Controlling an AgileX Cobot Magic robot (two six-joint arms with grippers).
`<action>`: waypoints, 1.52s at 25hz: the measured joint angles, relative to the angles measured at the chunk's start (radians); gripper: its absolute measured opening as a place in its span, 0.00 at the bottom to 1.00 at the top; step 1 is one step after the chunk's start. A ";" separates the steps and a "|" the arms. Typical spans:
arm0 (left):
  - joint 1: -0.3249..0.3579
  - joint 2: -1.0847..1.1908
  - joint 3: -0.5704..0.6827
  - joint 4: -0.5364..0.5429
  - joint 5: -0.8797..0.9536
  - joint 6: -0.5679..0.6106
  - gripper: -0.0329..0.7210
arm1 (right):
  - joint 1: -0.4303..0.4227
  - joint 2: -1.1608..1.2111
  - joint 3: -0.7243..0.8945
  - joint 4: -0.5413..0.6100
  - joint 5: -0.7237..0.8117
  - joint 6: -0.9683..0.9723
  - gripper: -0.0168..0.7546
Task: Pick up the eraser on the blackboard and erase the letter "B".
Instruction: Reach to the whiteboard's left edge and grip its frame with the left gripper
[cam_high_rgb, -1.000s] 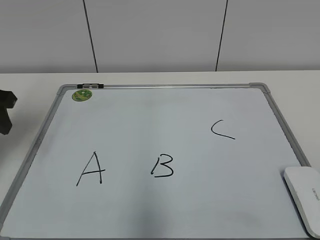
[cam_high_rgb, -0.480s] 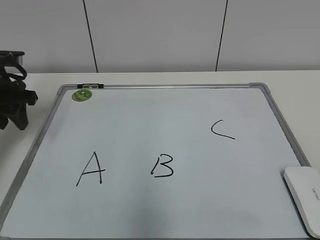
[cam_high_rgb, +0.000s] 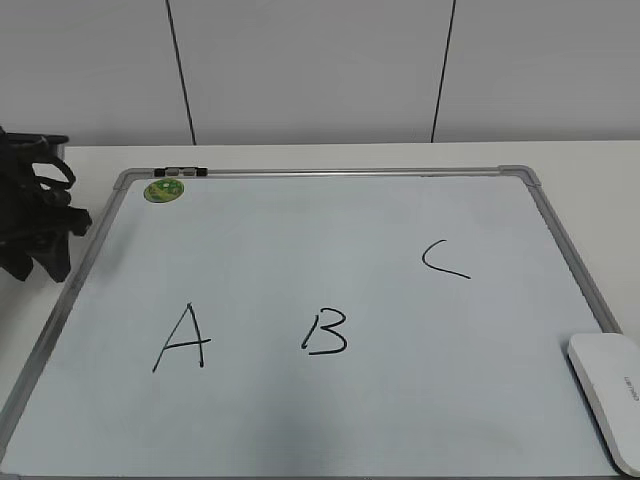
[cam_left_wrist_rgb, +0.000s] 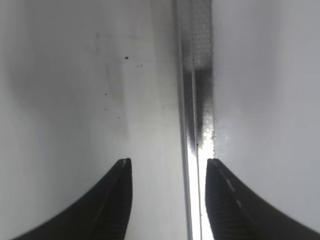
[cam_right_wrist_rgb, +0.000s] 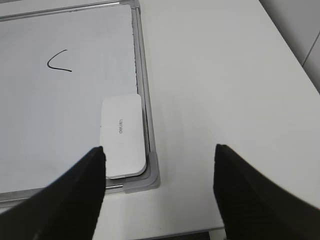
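Note:
The blackboard (cam_high_rgb: 330, 240) is a white board with a grey frame, lying flat on the table. The black letter "B" (cam_high_rgb: 326, 333) is drawn at its lower middle, between an "A" (cam_high_rgb: 182, 338) and a "C" (cam_high_rgb: 444, 259). The white eraser (cam_high_rgb: 610, 395) lies in the board's lower right corner; it also shows in the right wrist view (cam_right_wrist_rgb: 122, 135). My left gripper (cam_high_rgb: 40, 235) hovers at the board's left edge, open, over the frame (cam_left_wrist_rgb: 196, 100). My right gripper (cam_right_wrist_rgb: 159, 150) is open above the table, near the eraser corner, and out of the exterior view.
A round green sticker (cam_high_rgb: 164, 190) sits near the board's top left corner, beside a small black clip (cam_high_rgb: 180, 172). The white table (cam_right_wrist_rgb: 225, 90) extends to the right of the board. A panelled wall (cam_high_rgb: 320, 70) stands behind.
My left arm has come down and moved right, from the far left edge of the view towards the board's left frame. The eraser and letters have not moved.

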 joint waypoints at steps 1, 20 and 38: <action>0.000 0.007 0.000 0.000 -0.004 0.000 0.50 | 0.000 0.000 0.000 0.000 0.000 0.000 0.67; 0.000 0.069 -0.002 -0.029 -0.046 0.000 0.48 | 0.000 0.000 0.000 0.000 0.000 0.000 0.67; -0.003 0.077 -0.009 -0.061 -0.036 0.000 0.10 | 0.000 0.000 -0.002 0.053 0.000 0.000 0.67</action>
